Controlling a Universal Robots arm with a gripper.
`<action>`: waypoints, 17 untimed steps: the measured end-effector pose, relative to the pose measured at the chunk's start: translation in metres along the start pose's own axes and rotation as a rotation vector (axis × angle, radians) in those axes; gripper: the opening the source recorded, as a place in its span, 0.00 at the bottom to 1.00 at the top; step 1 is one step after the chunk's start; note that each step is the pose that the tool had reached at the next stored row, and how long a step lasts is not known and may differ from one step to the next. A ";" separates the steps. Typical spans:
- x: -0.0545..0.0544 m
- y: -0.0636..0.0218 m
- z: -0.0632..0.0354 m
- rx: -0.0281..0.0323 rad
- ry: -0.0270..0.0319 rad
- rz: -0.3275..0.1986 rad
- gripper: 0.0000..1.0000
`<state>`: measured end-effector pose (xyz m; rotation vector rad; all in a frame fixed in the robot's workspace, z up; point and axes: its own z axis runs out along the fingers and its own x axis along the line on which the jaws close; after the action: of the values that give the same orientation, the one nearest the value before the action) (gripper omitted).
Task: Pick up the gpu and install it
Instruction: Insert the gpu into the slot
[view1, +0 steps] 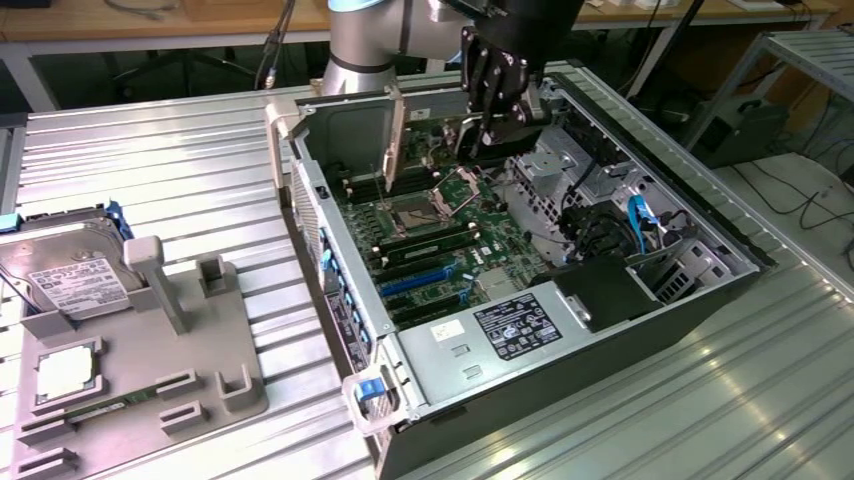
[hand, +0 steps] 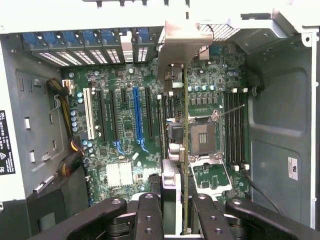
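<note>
Green circuit board with a silver bracket (hand: 182, 42) at one end: the gpu (hand: 185, 150), held on edge by the gripper (view1: 497, 130) inside the open computer case (view1: 307, 200). It hangs above the motherboard (view1: 441, 250) and by my reading is not seated in any slot. From the wrist view the card shows as a thin line running alongside the processor socket (hand: 204, 137). Its bracket points toward the case wall with the blue latches, and the blue slot (hand: 137, 112) lies well apart from it. The black fingers (hand: 149, 215) are closed in on the card from both faces, clamped near the end away from the bracket. Handling, as I judge it: light, stiff and thin, and fragile. Small components stud the faces and the contact edge is easily damaged, so a tilted or forced approach could harm it. The best hold is on bare board margins or the upper edge, square and firm, since the flat faces may slip. Elsewhere, a hard drive (view1: 74, 280) rests in a grey holder (view1: 160, 350) on the ribbed metal surface (view1: 160, 160), well apart from the case.
</note>
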<state>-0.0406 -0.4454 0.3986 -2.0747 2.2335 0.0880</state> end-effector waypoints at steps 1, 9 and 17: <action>0.001 0.0002 0.0009 -0.0003 -0.0006 -0.003 0.28; 0.005 0.0012 0.0084 -0.0189 -0.0018 -0.068 0.28; 0.006 0.0031 0.0140 -0.0190 -0.0019 -0.070 0.28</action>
<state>-0.0437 -0.4494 0.3840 -2.1588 2.1650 0.1066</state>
